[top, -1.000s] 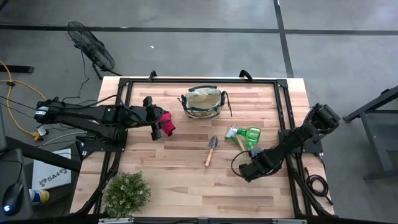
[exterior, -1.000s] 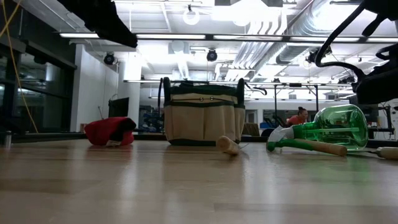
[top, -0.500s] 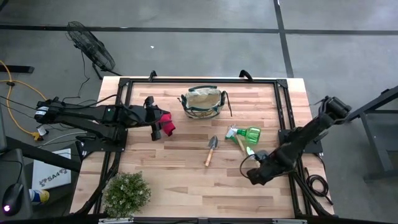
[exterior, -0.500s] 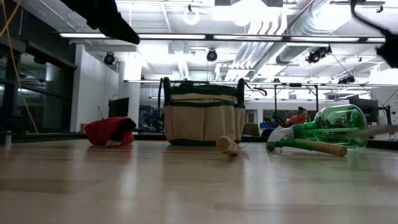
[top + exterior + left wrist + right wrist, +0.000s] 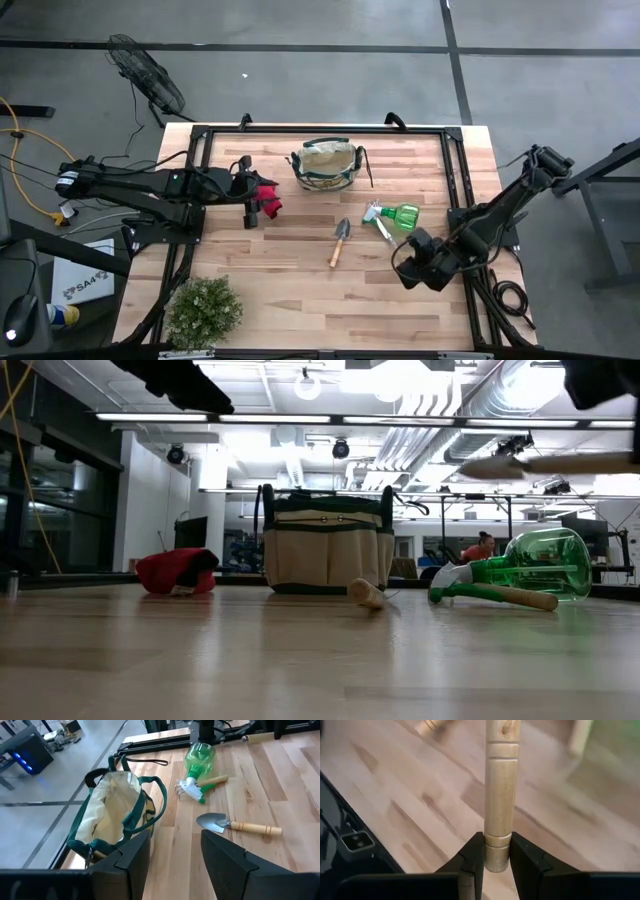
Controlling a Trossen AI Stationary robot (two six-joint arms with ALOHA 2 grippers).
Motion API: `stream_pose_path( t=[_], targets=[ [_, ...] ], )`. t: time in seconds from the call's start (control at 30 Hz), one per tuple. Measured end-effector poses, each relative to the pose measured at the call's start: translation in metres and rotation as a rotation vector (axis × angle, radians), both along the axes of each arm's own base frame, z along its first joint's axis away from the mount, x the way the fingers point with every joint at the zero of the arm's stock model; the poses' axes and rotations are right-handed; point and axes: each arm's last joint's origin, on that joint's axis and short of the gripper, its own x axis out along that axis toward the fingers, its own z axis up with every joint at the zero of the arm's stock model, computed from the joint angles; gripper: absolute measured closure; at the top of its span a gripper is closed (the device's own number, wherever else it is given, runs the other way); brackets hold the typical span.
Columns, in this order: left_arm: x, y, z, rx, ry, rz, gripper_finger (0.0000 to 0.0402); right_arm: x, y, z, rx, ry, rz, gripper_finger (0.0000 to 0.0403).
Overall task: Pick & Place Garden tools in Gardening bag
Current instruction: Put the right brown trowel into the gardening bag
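- Right hand (image 5: 491,865): we found it clenched on the end of a wooden-handled trowel (image 5: 501,775), lifted clear of the worktop (image 5: 300,290) near its right edge.
- Left hand (image 5: 172,855): released, hovering beside the red cloth item (image 5: 268,197).
- We saw the gardening bag (image 5: 326,164) upright at the far middle, with a second trowel (image 5: 340,240), the rake (image 5: 192,787) and green sprayer (image 5: 403,217) lying between.
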Motion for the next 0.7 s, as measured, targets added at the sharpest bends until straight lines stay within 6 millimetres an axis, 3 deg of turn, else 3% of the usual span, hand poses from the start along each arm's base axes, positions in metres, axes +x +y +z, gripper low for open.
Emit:
stream_pose_path(
  t=[0.33, 0.53, 0.7],
  targets=[
    [0.010, -0.002, -0.001, -0.010, -0.023, -0.026, 0.0231, 0.013, -0.011, 0.005, -0.205, -0.150, 0.030, 0.0337],
    [0.021, -0.002, -0.009, 0.067, 0.021, -0.058, 0.0231, 0.027, -0.018, 0.011, -0.184, -0.226, -0.017, 0.0337],
    [0.035, -0.006, -0.010, 0.190, 0.008, -0.188, 0.0231, 0.046, -0.026, 0.022, -0.115, -0.358, -0.017, 0.0337]
  ],
)
